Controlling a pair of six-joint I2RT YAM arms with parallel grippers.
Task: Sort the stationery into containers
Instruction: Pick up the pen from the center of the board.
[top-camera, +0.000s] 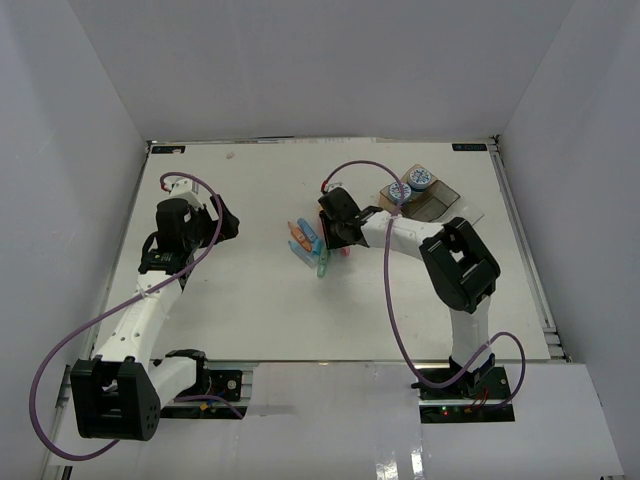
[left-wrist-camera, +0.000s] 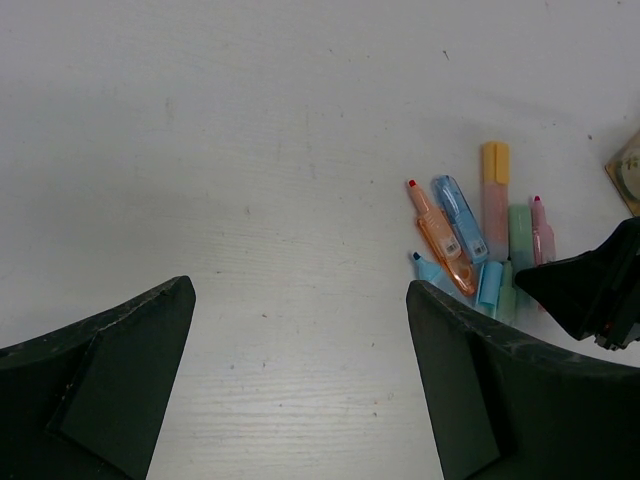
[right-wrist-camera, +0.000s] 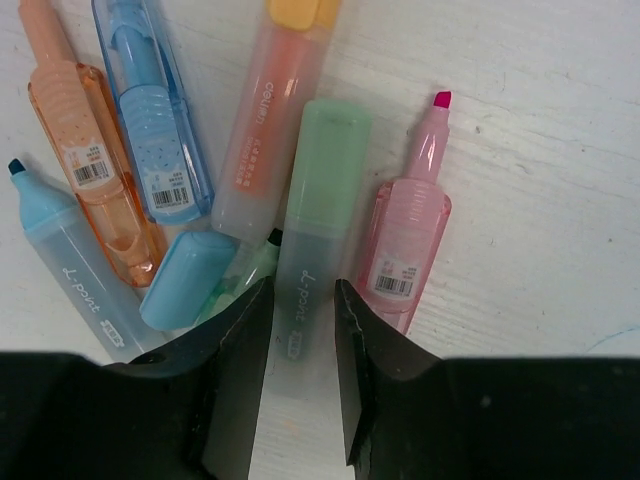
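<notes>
A pile of pastel stationery (top-camera: 308, 243) lies mid-table. My right gripper (right-wrist-camera: 303, 300) is down on it, its fingers part open on both sides of the green-capped highlighter (right-wrist-camera: 325, 190), which still rests on the table. Beside it lie a pink highlighter (right-wrist-camera: 410, 240), a yellow-capped orange one (right-wrist-camera: 270, 120), a blue piece (right-wrist-camera: 150, 120), an orange piece (right-wrist-camera: 95, 170) and a light blue highlighter (right-wrist-camera: 70, 260). Two blue-and-white rolls (top-camera: 397, 191) (top-camera: 421, 181) sit in the tinted containers (top-camera: 447, 205) at the back right. My left gripper (left-wrist-camera: 300, 290) hovers open over bare table, left of the pile.
A loose light blue cap (right-wrist-camera: 190, 275) lies against my right gripper's left finger. White walls enclose the table on three sides. The right arm's purple cable (top-camera: 388, 290) loops over the table near the containers.
</notes>
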